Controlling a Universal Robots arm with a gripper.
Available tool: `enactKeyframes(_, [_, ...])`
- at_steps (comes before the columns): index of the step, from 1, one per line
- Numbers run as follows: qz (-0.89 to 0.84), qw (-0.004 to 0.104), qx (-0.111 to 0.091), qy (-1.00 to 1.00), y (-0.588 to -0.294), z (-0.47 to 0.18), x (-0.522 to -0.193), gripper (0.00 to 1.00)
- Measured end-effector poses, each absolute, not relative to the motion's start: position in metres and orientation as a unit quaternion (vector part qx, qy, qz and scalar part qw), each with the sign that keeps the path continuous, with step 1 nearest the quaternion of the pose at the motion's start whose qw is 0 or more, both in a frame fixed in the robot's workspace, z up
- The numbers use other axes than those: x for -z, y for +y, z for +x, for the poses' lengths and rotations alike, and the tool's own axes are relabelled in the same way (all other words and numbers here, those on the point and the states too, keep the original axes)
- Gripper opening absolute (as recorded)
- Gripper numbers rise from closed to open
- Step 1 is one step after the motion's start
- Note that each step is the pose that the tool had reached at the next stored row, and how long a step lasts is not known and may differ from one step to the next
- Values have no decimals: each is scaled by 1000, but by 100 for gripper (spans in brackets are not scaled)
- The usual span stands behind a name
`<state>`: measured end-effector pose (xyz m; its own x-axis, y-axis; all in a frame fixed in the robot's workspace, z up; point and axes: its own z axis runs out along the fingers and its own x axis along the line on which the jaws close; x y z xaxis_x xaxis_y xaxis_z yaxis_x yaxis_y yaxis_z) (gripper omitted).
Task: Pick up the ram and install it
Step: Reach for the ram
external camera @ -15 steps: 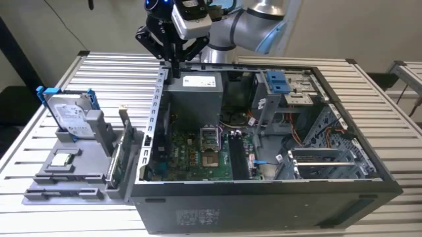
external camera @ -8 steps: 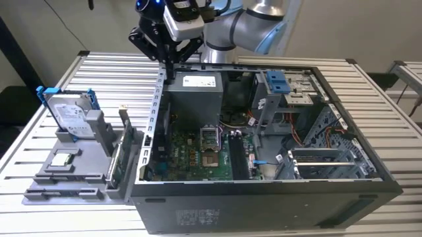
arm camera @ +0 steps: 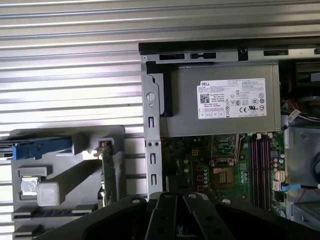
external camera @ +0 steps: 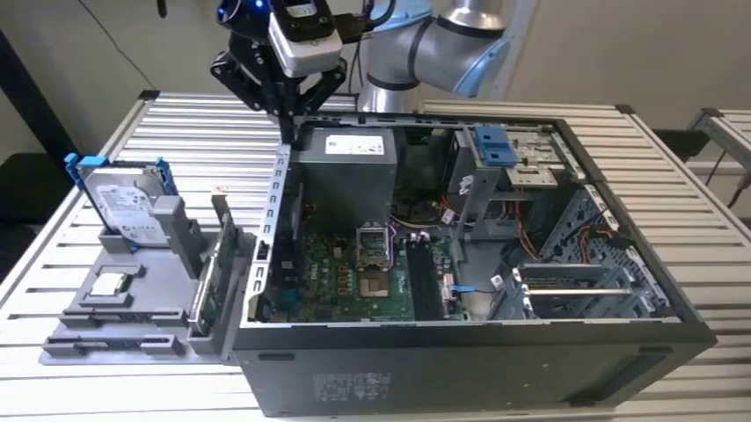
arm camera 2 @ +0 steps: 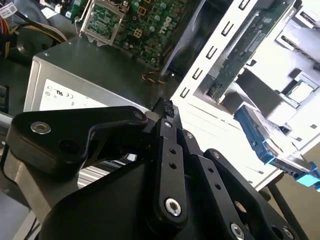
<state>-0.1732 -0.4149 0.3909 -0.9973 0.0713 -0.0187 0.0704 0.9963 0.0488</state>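
Grip: fingers [arm camera 2: 169, 150] clenched on nothing. Hangs over case [external camera: 470, 352] rear wall, toward desk [external camera: 176, 123] far edge. Risks: ram clips wall or power supply [arm camera: 220, 107]; tip-only pinch lets it swing and miss slots [arm camera: 257, 165].

Exterior view sits high and off the arm, angled down across the open computer case [external camera: 470, 352] on the slatted table [external camera: 188, 123], mid range. First wrist view faces straight down on the case from above. Second wrist view is tilted and oblique, close behind the gripper [arm camera 2: 167, 109]. All three share the power supply [external camera: 352, 176] [arm camera 2: 85, 75] [arm camera: 225, 107] and the hard drive [external camera: 123, 207] [arm camera 2: 265, 137] [arm camera: 42, 149].
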Motion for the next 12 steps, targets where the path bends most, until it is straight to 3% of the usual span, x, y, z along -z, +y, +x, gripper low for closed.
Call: enactKeyframes(12, [35,10,-24,999,-423,-196,-391,11])
